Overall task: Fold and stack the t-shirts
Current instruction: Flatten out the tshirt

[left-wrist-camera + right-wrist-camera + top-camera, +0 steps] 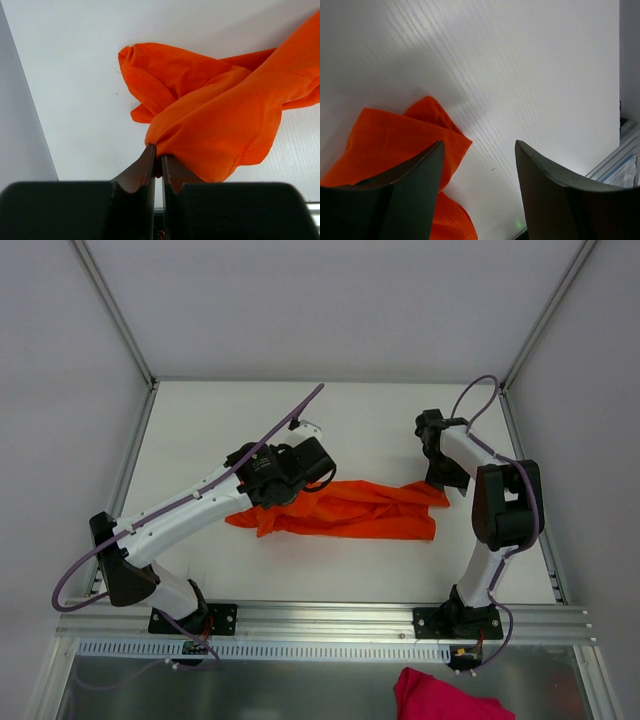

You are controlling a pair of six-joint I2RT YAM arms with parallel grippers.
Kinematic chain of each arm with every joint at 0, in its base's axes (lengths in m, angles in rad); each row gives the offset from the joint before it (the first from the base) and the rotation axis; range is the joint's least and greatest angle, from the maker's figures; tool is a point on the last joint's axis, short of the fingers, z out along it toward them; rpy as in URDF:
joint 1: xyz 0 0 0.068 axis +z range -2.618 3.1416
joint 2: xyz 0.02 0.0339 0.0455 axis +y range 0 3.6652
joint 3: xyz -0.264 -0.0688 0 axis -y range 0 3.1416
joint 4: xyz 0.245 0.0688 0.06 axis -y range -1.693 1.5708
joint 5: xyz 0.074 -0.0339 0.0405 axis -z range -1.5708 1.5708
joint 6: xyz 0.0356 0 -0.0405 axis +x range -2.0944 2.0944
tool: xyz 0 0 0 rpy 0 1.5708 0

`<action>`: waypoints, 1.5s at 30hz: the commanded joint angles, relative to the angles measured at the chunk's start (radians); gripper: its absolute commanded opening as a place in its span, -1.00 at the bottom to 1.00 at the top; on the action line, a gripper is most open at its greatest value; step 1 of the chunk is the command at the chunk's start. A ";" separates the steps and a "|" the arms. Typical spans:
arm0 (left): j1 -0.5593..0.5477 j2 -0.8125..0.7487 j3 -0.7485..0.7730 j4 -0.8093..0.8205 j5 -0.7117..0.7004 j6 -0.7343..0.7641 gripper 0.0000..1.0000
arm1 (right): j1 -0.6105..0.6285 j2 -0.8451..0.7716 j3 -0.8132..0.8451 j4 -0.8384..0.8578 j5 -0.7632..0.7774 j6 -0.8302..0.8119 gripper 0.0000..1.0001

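Orange t-shirt (345,510) lies bunched on the white tabletop (370,420), a crumpled band running 9 to 3 o'clock across the middle in the top view. It is not folded, with the fabric twisted and rumpled along its length.

Left tool (158,152) sits over the shirt's 9 o'clock end. In the left wrist view the jaws are almost together, pinching a fold of orange fabric at the tips. The cloth balloons out above the tips and trails off toward 2 o'clock. Part of it is lifted, but I can't tell how much.

Right tool (479,150) is at the shirt's 3 o'clock end, just above the tabletop. Its jaws are wide, with bare tabletop showing in the gap and nothing gripped. A hemmed corner of the shirt lies by the 9 o'clock finger and partly behind it. Contact can't be told.

Pink cloth (440,698) sits at 6 o'clock, off the tabletop, below the right arm's base and well apart from the shirt.
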 commanded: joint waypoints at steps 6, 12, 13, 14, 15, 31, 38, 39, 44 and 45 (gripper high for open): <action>0.027 -0.051 -0.007 -0.042 -0.028 -0.013 -1.00 | -0.003 -0.038 -0.134 0.053 -0.155 0.038 0.25; 0.028 -0.043 -0.007 -0.035 -0.022 -0.007 -1.00 | -0.003 -0.032 -0.132 0.075 -0.234 0.007 0.23; 0.030 -0.043 -0.006 -0.033 -0.021 -0.006 -1.00 | -0.003 -0.031 -0.128 0.075 -0.240 0.004 0.20; 0.030 -0.043 -0.004 -0.033 -0.019 -0.006 -1.00 | -0.003 -0.037 -0.128 0.081 -0.243 0.004 0.17; 0.030 -0.039 -0.006 -0.032 -0.018 -0.006 -1.00 | -0.003 -0.040 -0.131 0.090 -0.252 -0.002 0.12; 0.031 -0.039 0.013 -0.038 -0.016 0.004 -1.00 | -0.022 -0.054 -0.113 0.104 -0.285 -0.025 -0.79; 0.031 -0.040 0.023 -0.044 -0.016 0.002 -1.00 | -0.023 -0.072 -0.101 0.096 -0.250 -0.040 -0.98; 0.031 -0.040 0.022 -0.045 -0.016 0.001 -1.00 | -0.023 -0.075 -0.104 0.095 -0.236 -0.042 -0.98; 0.031 -0.043 0.025 -0.044 -0.015 0.002 -1.00 | -0.023 -0.115 -0.101 0.113 -0.200 -0.068 -0.98; 0.031 -0.043 0.028 -0.041 -0.015 0.004 -1.00 | -0.023 -0.121 -0.077 0.115 -0.203 -0.080 -0.98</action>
